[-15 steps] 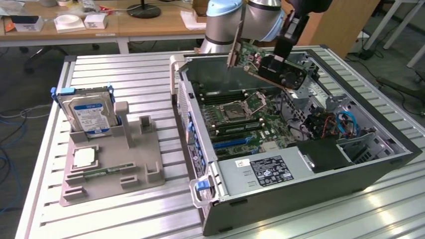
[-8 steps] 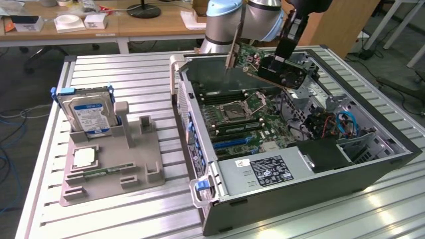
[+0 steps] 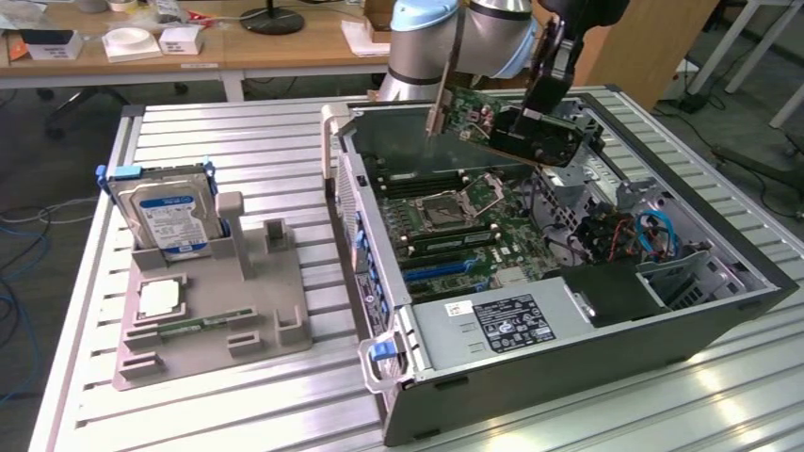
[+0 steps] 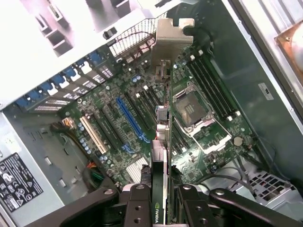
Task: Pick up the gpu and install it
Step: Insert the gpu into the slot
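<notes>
Gripper clenched on the gpu, held edge-on above the open computer case, over the motherboard. Judged light, stiff, fragile; best pinched across the cooler block, clear of silver bracket and connector edge.

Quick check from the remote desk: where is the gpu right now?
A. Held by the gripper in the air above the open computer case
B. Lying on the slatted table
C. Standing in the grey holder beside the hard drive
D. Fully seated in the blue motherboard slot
A: the gripper is shut on the gpu, which hangs above the open computer case, its silver end bracket clear of the motherboard.
</notes>
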`<state>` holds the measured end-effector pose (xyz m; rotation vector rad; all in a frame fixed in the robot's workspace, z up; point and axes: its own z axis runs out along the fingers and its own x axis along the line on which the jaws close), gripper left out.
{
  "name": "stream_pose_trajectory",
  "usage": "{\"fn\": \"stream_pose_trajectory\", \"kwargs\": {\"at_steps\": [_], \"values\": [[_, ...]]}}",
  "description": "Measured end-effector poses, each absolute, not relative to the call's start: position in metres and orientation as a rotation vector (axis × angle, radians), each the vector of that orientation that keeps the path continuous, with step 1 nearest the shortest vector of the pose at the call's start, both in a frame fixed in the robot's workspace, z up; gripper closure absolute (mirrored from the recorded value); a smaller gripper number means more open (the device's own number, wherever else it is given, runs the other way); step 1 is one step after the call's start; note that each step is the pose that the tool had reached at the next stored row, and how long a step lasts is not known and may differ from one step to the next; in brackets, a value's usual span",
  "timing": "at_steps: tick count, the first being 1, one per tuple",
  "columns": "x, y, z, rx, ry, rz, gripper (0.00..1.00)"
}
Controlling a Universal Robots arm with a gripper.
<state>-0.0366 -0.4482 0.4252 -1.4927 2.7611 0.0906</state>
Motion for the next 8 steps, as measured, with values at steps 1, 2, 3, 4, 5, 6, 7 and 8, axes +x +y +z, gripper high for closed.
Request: {"fn": "stream_pose_trajectory", "kwargs": {"at_steps": [1,2,3,4,5,6,7,8], "values": [[-0.0366,-0.4482,0.4249,-1.503,2.753,0.088,0.74],[-0.0366,-0.4482,0.4244,-1.512,2.744,0.085,0.74],[-0.0366,-0.4482,0.4240,-1.523,2.734,0.082,0.74],[-0.0366,-0.4483,0.4236,-1.532,2.726,0.079,0.74],[-0.0366,-0.4483,0.4232,-1.541,2.716,0.075,0.74],[-0.0366,-0.4484,0.4228,-1.554,2.706,0.073,0.74],[-0.0365,-0.4484,0.4225,-1.569,2.694,0.070,0.74],[-0.0365,-0.4484,0.4223,-1.588,2.682,0.069,0.74]]}}
